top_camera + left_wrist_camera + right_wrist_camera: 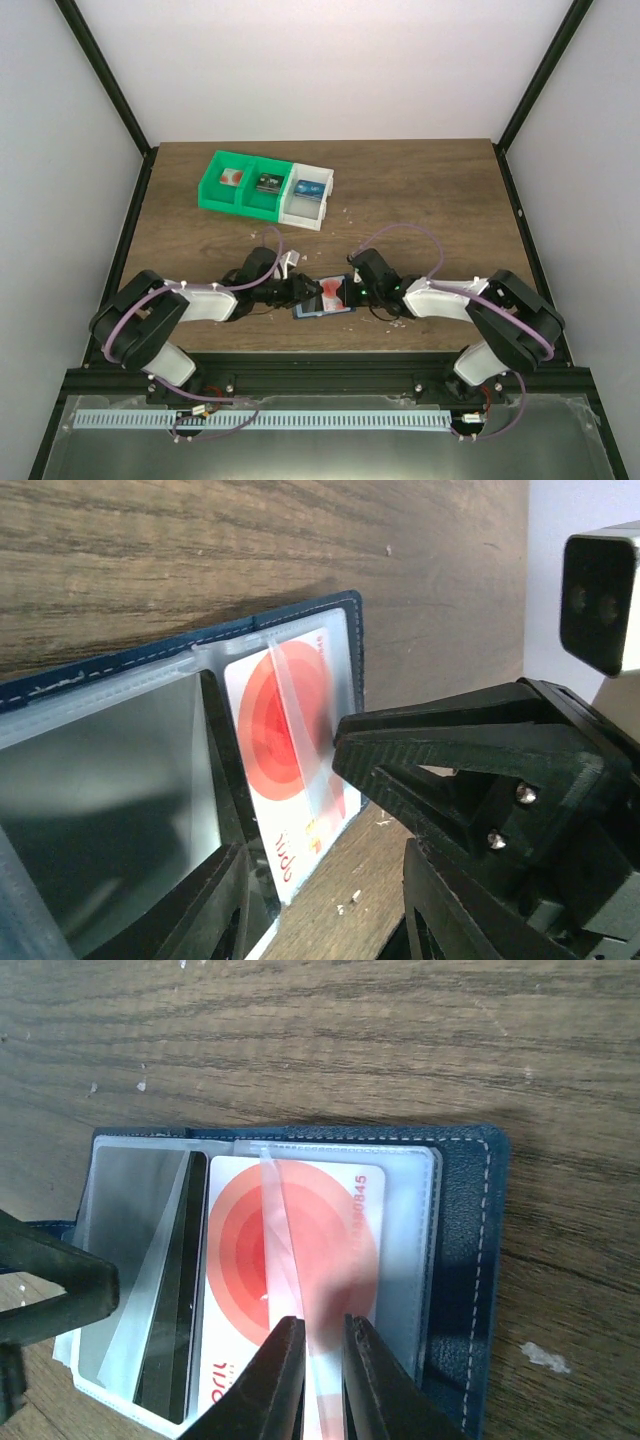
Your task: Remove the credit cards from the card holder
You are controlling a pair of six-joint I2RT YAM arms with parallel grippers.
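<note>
Right pincer (322, 1345) nearly closed on red-spot card (300, 1260) in blue card holder (470, 1260); left pincer (292, 291) half-open.

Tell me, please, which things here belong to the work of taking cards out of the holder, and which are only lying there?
Belong to the job:
- card holder, open on the table
- red-spot card, in its clear pocket
- left end effector and right end effector, both at the holder

Only lying about:
- green-and-white tray, with cards in its compartments
- white crumbs on the wood

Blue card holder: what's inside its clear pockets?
Blue card holder: a white card with red circles sits in one clear plastic pocket; the neighbouring pocket looks empty. Anything beneath that card is hidden.
</note>
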